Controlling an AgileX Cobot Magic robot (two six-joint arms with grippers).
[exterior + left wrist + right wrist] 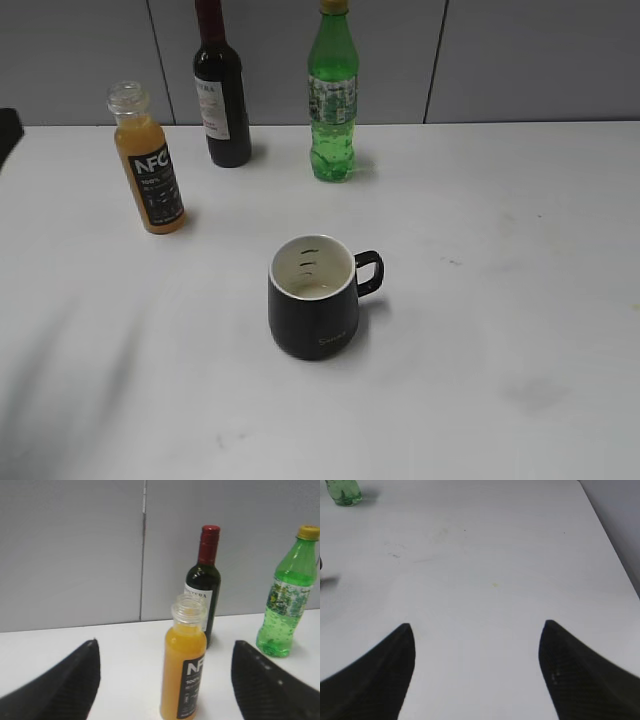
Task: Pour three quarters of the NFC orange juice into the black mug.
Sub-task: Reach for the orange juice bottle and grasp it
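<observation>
Landmark: black mug (312, 298), upright near the middle of the white counter (500, 330), handle to its right, white interior, small pale lettering low on its side, too small to read.

NFC orange juice (148, 160): behind and left of the mug, well apart, upright, capless. Black label, white "NFC"; finer print below unreadable.

Dark wine bottle (221, 85): behind the mug, slightly left, white label, text unclear.

Green soda bottle (333, 95): directly behind the mug, yellow cap.

Left gripper (165, 680): jaws spread wide, juice bottle still ahead of them, untouched.

Right gripper (476, 670): jaws spread, nothing held, over bare counter.
</observation>
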